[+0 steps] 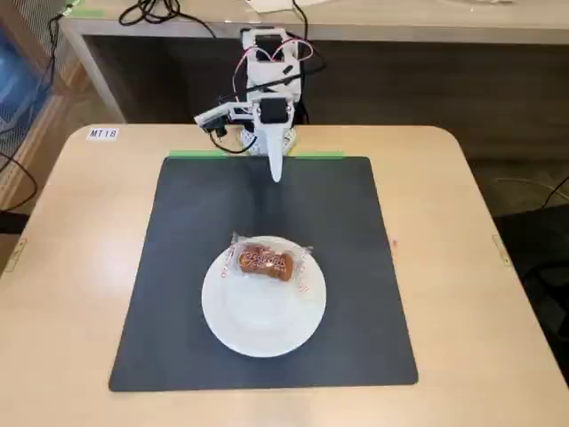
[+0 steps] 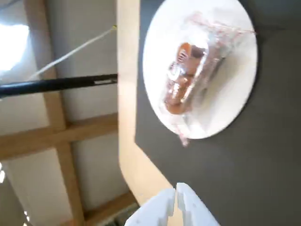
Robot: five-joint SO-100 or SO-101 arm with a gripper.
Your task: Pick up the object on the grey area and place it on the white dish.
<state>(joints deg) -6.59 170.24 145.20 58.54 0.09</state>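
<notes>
The wrapped brown pastry (image 1: 266, 262) lies on the far part of the white plate (image 1: 263, 322), which sits on the dark grey mat (image 1: 356, 267) near its middle. In the wrist view the pastry (image 2: 186, 77) lies on the plate (image 2: 235, 94) at the top, with the mat (image 2: 244, 169) below. My gripper (image 1: 276, 173) is folded back at the arm's base by the mat's far edge, well away from the plate. Its white fingers (image 2: 155, 209) are together at the bottom edge of the wrist view, with nothing between them.
The mat lies on a light wooden table (image 1: 71, 267). A green tape strip (image 1: 196, 154) runs along the mat's far edge. The arm base (image 1: 267, 80) stands at the table's far side with cables. A label (image 1: 102, 133) sits at the far left.
</notes>
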